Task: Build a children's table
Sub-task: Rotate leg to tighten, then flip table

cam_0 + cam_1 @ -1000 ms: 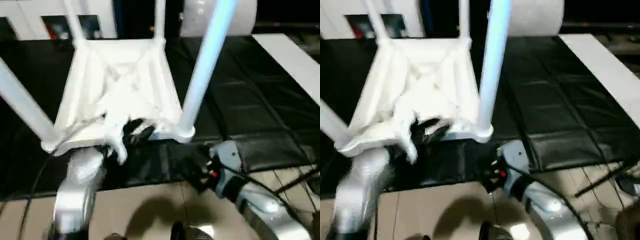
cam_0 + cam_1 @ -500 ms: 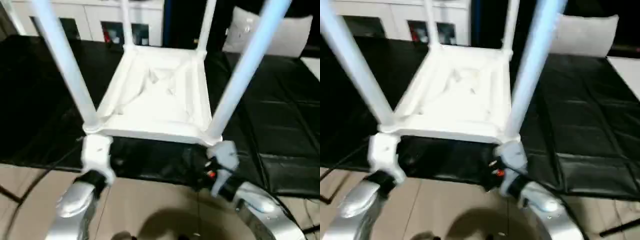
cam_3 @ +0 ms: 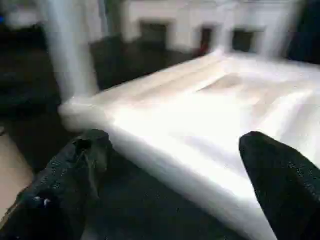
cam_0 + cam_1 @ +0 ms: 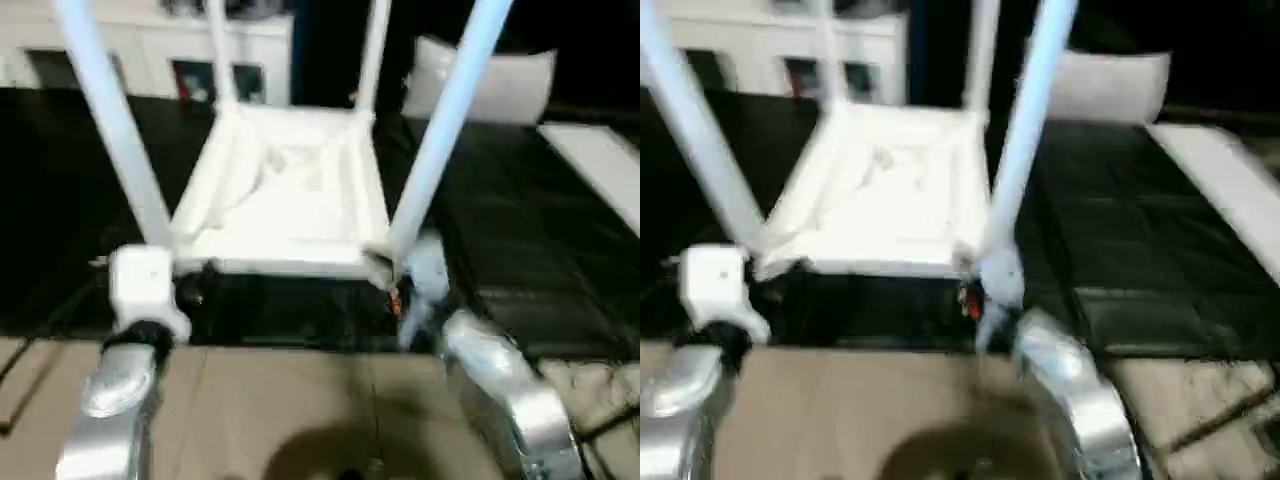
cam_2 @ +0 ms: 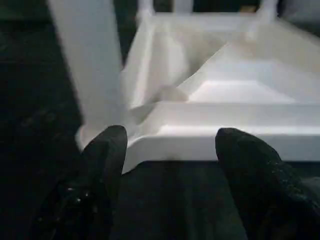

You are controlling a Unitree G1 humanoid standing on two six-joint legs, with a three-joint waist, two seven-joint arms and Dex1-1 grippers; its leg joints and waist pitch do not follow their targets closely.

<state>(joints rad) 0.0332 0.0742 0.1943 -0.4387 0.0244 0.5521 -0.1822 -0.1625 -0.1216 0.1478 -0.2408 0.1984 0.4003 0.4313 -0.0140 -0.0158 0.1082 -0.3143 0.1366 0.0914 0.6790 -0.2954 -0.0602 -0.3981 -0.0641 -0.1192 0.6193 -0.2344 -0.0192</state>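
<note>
The children's table (image 4: 290, 190) lies upside down on a black mat, its ribbed underside up and its long white legs (image 4: 440, 130) rising. My left gripper (image 5: 167, 145) is open just short of the near left corner, and its black fingers (image 5: 105, 155) frame the rim and the base of the leg there. Close to the near right corner (image 4: 385, 262), my right gripper (image 3: 175, 150) is open too, with the top's white rim (image 3: 165, 155) lying across the gap ahead of it. Neither gripper holds anything.
The black mat (image 4: 520, 250) spreads under and to the right of the table. White cabinets (image 4: 130, 50) stand at the back, with a white cushion (image 4: 500, 80) at the back right. A flat white board (image 4: 600, 170) lies at the right. Tan floor (image 4: 280, 400) runs along the near side.
A second ago my left gripper was on the table's near rim; it has drawn back to the near left corner. My right gripper has come up to the near right corner. The camera has shifted.
</note>
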